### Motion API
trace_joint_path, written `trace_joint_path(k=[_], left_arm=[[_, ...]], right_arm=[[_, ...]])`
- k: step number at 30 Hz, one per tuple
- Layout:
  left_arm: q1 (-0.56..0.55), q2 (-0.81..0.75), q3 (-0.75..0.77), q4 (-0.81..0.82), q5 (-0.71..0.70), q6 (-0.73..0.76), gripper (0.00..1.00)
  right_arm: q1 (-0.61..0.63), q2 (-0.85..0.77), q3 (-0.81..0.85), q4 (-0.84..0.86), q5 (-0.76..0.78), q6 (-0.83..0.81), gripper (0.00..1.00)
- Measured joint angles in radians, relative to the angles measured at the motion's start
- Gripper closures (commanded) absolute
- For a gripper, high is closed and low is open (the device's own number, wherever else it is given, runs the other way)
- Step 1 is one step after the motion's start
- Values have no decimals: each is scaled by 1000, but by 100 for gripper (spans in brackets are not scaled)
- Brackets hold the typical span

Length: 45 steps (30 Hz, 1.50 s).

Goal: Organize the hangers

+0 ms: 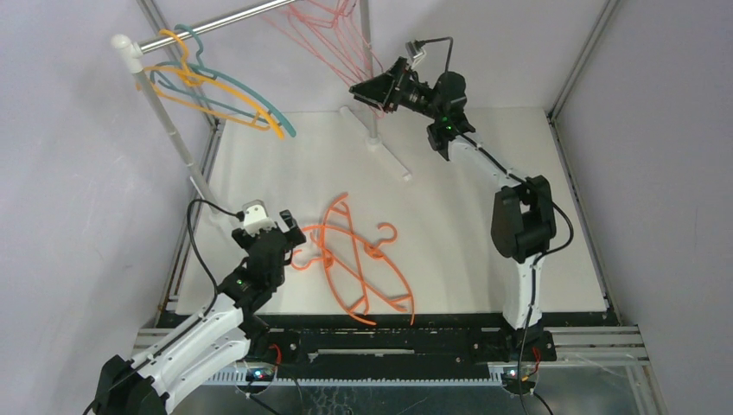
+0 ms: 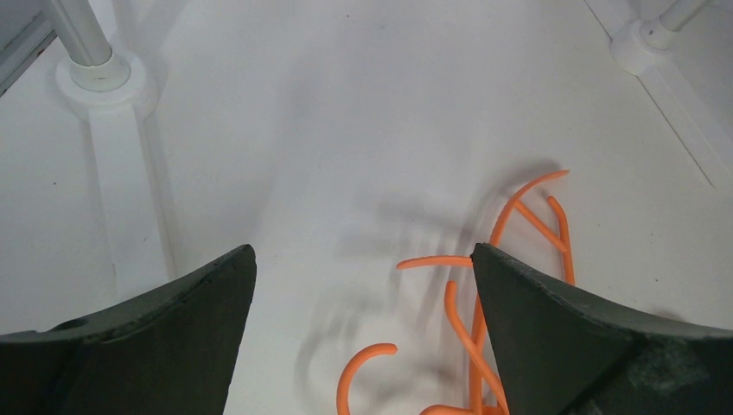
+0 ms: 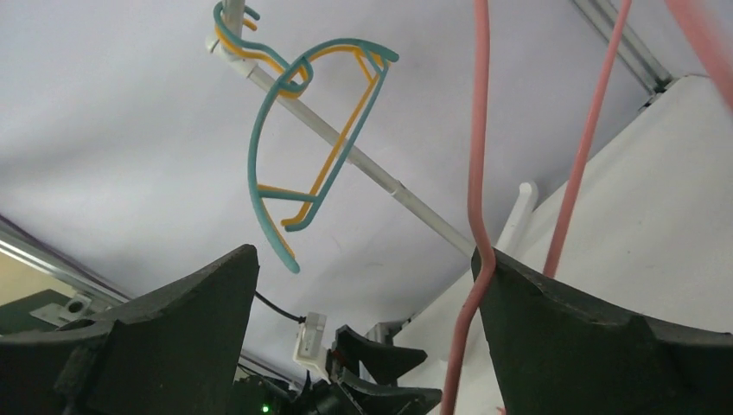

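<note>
overhead, white table (image 1: 484,216), grey walls (image 1: 69,173); orange hangers (image 1: 359,259) lie flat; left hand (image 2: 363,252) wide, right hand (image 3: 363,252) wide.

- The orange hangers (image 1: 354,257) on the near left of the table are shown in one bright, plain colour.
- The teal hanger (image 3: 252,156) is seen at the far left.
- The yellow-orange hanger (image 3: 344,137) is seen beside it.
- The pink hangers (image 3: 480,130), at the far middle, are coloured pale.
- The rail (image 1: 220,24) is finished in silver and the posts (image 1: 164,112) in white.
- The table (image 1: 484,190) is coloured plain white.
</note>
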State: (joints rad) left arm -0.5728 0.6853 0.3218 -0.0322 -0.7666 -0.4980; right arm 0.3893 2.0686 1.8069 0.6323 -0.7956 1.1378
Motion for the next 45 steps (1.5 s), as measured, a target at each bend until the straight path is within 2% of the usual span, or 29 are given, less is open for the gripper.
trace_joint_path(k=[8,16,26,30,33,38,42,45], left_arm=[[0,7,0,0,0,0,1],[0,8,0,0,-1,0,1],[0,18,0,0,0,0,1],[0,17,0,0,0,0,1],[0,17,0,0,0,0,1],[0,20,0,0,-2,0,1],[0,35,0,0,-9,0,1],[0,50,0,0,-13,0,1]], right_arm=[[0,-229,-146,-171,56,-193,0],[-3,-462,-179,-535,323,-504,0],[0,-468,-182,-720,500,-637,0],[40,-476,-183,-784,630,-709,0],[108,-500,-183,-846,768,-783,0],[316,-596,-227,-937,1043,-921,0],[459,-713,-344,-975,1133,-958,1],[570,-782,-461,-1001,1213,-958,8]])
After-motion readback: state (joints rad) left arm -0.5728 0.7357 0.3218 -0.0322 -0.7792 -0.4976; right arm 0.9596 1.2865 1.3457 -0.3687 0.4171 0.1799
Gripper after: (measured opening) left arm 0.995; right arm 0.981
